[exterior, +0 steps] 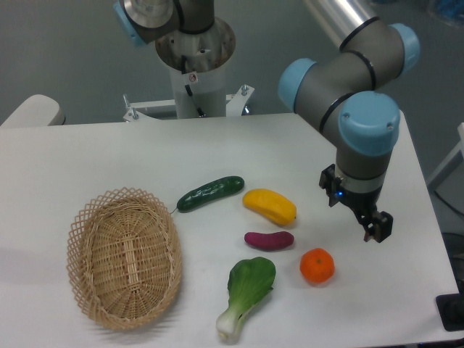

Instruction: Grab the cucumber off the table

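1. A grey UR5e arm (341, 72) with light-blue joint caps reaches in from the upper right and bends downward.
2. Its wrist (366, 141) points down, slightly tilted.
3. A small black gripper (377, 227) hangs at the end; its fingers are apart.

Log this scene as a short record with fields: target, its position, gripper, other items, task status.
target: cucumber, dark green, lying flat on the table
position: right of the wicker basket, left of the yellow vegetable, touching neither
gripper: gripper far right, near the orange, holding nothing; open
other items: purple sweet potato, bok choy
basket contents: nothing visible inside
task status: cucumber not yet grasped
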Available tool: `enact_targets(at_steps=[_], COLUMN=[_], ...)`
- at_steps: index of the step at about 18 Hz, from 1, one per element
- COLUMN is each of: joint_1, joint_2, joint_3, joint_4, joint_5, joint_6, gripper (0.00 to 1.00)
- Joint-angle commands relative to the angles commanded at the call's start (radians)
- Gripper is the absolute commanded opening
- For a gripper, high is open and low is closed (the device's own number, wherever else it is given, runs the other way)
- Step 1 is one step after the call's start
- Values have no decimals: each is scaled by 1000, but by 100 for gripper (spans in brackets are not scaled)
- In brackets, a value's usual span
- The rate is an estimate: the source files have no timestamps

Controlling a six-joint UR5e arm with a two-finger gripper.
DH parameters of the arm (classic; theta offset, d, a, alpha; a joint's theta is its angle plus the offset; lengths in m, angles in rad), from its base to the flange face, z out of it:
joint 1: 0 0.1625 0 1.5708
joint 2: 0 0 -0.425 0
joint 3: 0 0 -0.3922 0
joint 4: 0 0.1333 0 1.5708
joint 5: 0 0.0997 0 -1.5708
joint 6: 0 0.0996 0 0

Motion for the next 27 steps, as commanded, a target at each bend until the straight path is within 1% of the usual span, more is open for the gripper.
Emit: enact_targets(at_steps=[4,9,11,13,17,18,20,22,24,26,27], joint_1=[-2,-14,-15,-17,-18,-21,-75,-129,-198,-244,-262], joint_2=[0,21,50,92,213,238,265,276,276,275,276], joint_3=[-12,-70,-142,-224,-426,-464,-549,-593,-632,-656,-666], joint_4=[2,9,14,40,109,124,155,217,253,297,302], joint_5=[-5,0,-8,-3,-1,-8,-6,1,6,11,9], joint_6=[0,-11,-18,-41,-89,-115,-202,-280,-333,-351,-362], gripper=[100,100,100,100,100,100,100,100,100,100,100])
